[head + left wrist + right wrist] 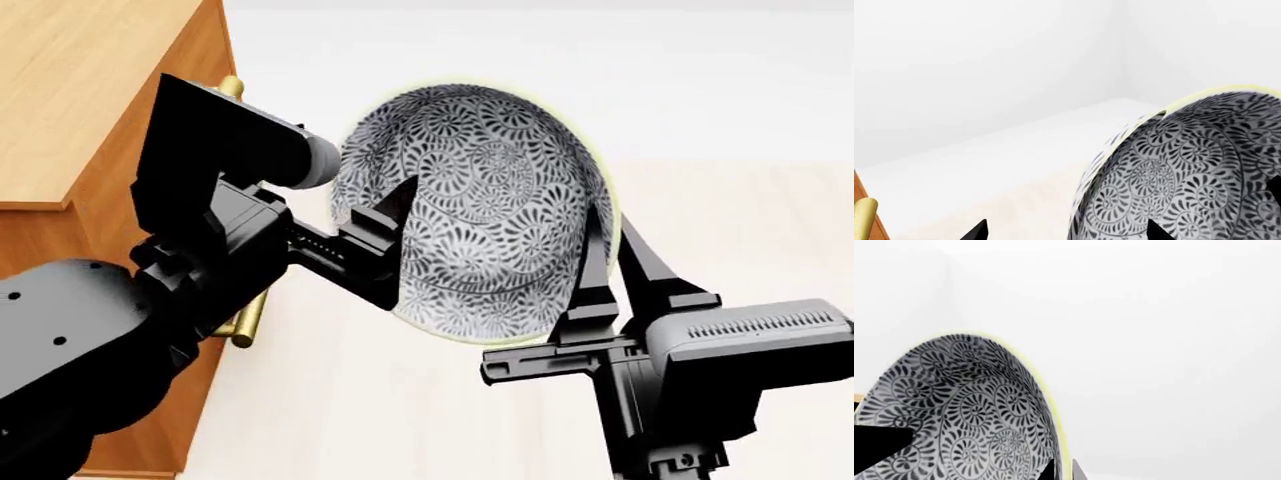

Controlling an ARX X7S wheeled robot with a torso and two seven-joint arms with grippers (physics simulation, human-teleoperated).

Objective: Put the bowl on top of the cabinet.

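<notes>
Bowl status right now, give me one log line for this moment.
phase: carry | bowl: lifted, tilted, gripped on one rim | left gripper: open around bowl rim | right gripper: shut on bowl | cabinet: left of bowl, top bare in view

Bright, even, diffuse light; source not discernible. Walls near blown-out white, little contrast. Soft faint shadows only. Renders sharp, no glare. Bowl (pixel 487 210) rim slightly soft at wrist-view closeness. No edge distortion visible.
</notes>
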